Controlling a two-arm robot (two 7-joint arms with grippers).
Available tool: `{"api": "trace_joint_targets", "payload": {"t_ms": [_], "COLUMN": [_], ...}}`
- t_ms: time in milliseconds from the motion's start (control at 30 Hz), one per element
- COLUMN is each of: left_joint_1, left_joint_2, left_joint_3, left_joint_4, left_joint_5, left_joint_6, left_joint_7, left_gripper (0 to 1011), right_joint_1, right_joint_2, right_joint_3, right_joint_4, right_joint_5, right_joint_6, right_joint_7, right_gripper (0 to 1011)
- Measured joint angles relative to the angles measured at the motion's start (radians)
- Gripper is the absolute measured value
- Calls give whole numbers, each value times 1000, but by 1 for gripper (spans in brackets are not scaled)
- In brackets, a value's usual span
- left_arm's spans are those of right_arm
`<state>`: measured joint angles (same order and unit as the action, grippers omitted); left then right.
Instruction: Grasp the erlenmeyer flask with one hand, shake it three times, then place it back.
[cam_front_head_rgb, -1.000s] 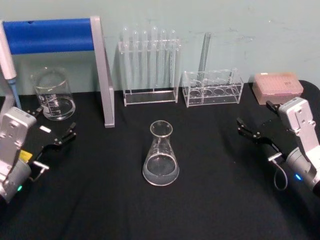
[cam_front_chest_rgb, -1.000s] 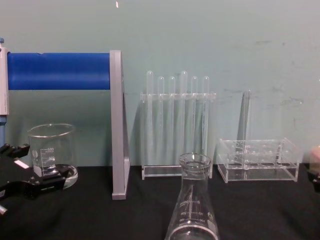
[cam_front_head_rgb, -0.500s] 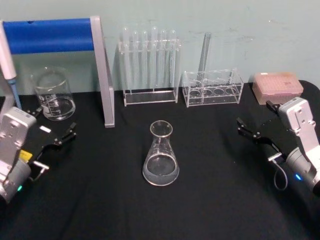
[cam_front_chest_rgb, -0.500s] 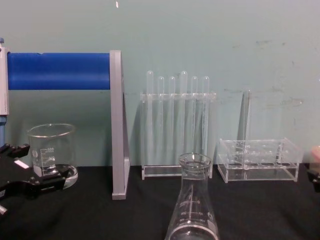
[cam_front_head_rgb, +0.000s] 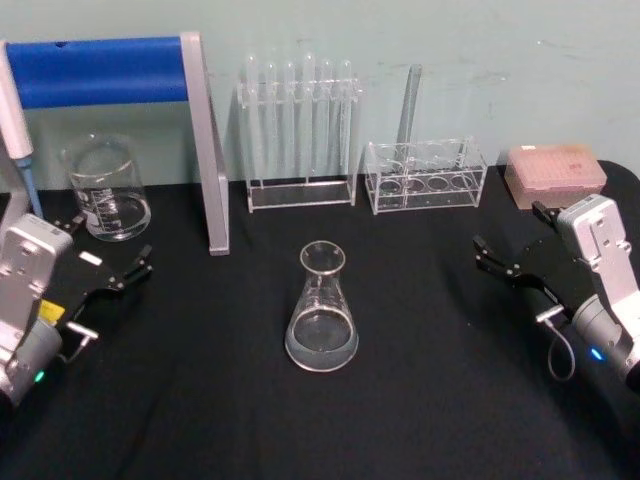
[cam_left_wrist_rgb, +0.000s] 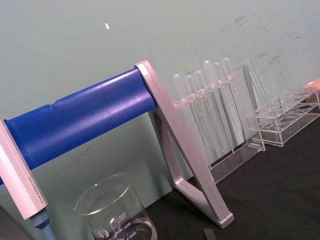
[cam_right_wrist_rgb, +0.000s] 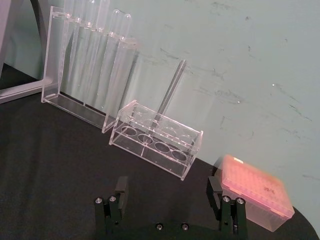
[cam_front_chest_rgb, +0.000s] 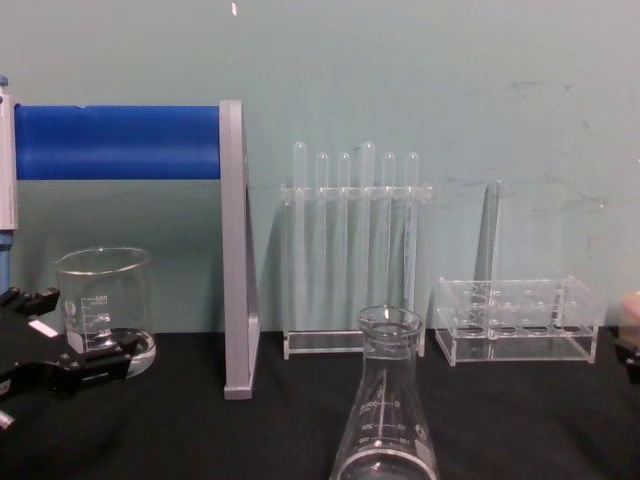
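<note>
The erlenmeyer flask (cam_front_head_rgb: 322, 310) stands upright in the middle of the black table, clear glass with white marks; the chest view shows its neck and rim (cam_front_chest_rgb: 388, 410) close up. My left gripper (cam_front_head_rgb: 108, 245) is open at the table's left, well apart from the flask and just in front of a beaker; in the chest view it (cam_front_chest_rgb: 72, 332) holds nothing. My right gripper (cam_front_head_rgb: 510, 232) is open at the table's right, also far from the flask. The right wrist view shows the right gripper (cam_right_wrist_rgb: 167, 192) with its two fingers spread and nothing between them.
A glass beaker (cam_front_head_rgb: 105, 188) stands at the back left beside a blue roller on a grey stand (cam_front_head_rgb: 205, 150). Behind the flask are a tall test tube rack (cam_front_head_rgb: 300, 130) and a low clear rack (cam_front_head_rgb: 425, 178). A pink tip box (cam_front_head_rgb: 556, 172) sits back right.
</note>
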<state>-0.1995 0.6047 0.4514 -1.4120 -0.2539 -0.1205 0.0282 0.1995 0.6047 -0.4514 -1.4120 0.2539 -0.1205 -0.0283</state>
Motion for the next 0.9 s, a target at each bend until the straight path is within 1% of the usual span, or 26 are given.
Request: {"api": "trace_joint_targets", "payload": {"t_ms": [333,433,533,567,600,667,700,767,800,900], "left_joint_1": [0,0,0,0,0,0,0,0,0,0], "left_joint_2": [0,0,0,0,0,0,0,0,0,0], "left_joint_3": [0,0,0,0,0,0,0,0,0,0], "left_joint_4": [0,0,0,0,0,0,0,0,0,0], "left_joint_5": [0,0,0,0,0,0,0,0,0,0], "left_joint_6": [0,0,0,0,0,0,0,0,0,0], "left_joint_7": [0,0,0,0,0,0,0,0,0,0], "left_gripper": [1001,1001,1001,1001,1001,1001,1001,1001,1001,1001], "right_joint_1": [0,-5,-14,-19,-19,-30,-39,-47,-56,-67], "right_joint_2": [0,-3,-5,-6,-6,-6,-6,-6,-5,-5], "right_joint_3": [0,11,24,31,31,42,49,57,63,68], "right_joint_4": [0,-1,-11,-18,-18,-32,-43,-56,-68,-87], "right_joint_5": [0,13,35,50,50,78,99,121,143,172], "right_joint_6": [0,-2,-5,-7,-7,-10,-10,-10,-9,-4], "right_joint_7": [0,18,46,65,65,96,120,144,168,206], "right_gripper": [1003,1003,1003,1002,1003,1003,1003,1002,1003,1003]}}
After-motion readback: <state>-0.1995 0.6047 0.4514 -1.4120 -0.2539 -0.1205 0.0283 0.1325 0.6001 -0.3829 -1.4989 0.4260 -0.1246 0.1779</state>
